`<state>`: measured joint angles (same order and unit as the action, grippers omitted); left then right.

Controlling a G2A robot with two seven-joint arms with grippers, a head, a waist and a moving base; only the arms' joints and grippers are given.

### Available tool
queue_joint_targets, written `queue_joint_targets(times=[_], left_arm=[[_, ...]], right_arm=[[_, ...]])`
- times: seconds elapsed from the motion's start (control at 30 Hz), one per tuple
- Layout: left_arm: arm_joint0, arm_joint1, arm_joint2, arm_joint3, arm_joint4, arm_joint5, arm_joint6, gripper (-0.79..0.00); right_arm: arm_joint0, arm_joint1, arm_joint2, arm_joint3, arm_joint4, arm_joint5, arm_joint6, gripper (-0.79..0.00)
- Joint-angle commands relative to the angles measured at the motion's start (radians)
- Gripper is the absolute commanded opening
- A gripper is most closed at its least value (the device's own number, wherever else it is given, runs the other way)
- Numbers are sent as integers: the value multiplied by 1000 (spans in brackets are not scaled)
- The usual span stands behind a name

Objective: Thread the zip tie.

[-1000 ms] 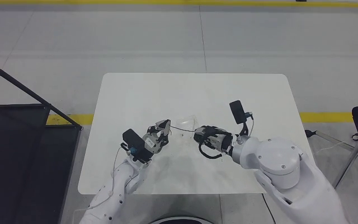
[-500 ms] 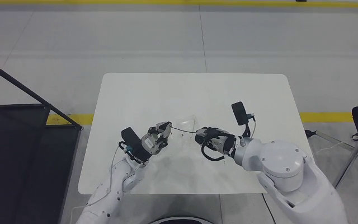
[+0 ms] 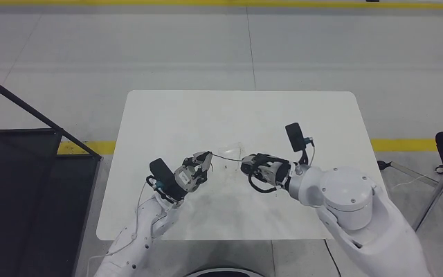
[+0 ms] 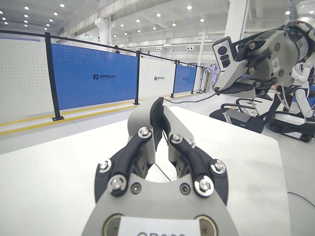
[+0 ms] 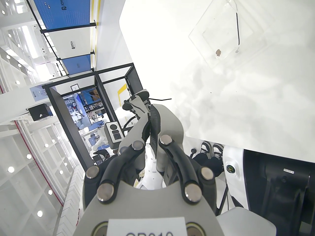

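A thin black zip tie (image 3: pixel 225 161) stretches in the air between my two grippers, above the middle of the white table (image 3: pixel 311 124). My left gripper (image 3: pixel 206 158) is shut on one end; in the left wrist view the strand (image 4: pixel 162 170) runs out from between its closed pads (image 4: pixel 157 114). My right gripper (image 3: pixel 243 165) is shut on the other end and faces the left one tip to tip. The left wrist view shows the right gripper (image 4: pixel 217 90) with the strand (image 4: pixel 196 99) leading away from it. From the right gripper (image 5: pixel 150 108), the left gripper (image 5: pixel 144 96) sits just beyond with the strand (image 5: pixel 161 98) poking out.
A clear plastic tray (image 3: pixel 232 147) lies on the table just behind the grippers. Inside the tray (image 5: pixel 216 15) are a second black zip tie (image 5: pixel 237 29) and a small brown speck (image 5: pixel 218 52). A black frame (image 3: pixel 28 173) stands off the table's left side.
Both grippers have stayed shut on the zip tie. The left gripper shifted slightly and the right gripper stayed almost still.
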<state>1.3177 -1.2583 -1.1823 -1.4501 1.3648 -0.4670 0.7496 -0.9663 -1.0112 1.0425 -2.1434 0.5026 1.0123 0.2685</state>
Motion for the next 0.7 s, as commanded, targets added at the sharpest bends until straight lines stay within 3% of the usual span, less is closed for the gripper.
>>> queue_joint_targets(times=[0.0,0.67], left_arm=[[0,0,0,0,0,0,0,-785],[0,0,0,0,0,0,0,-785]], right_arm=[[3,-1,-2,2,2,0,-2,-785],[15,-4,-5,12,32,0,-17,-785]])
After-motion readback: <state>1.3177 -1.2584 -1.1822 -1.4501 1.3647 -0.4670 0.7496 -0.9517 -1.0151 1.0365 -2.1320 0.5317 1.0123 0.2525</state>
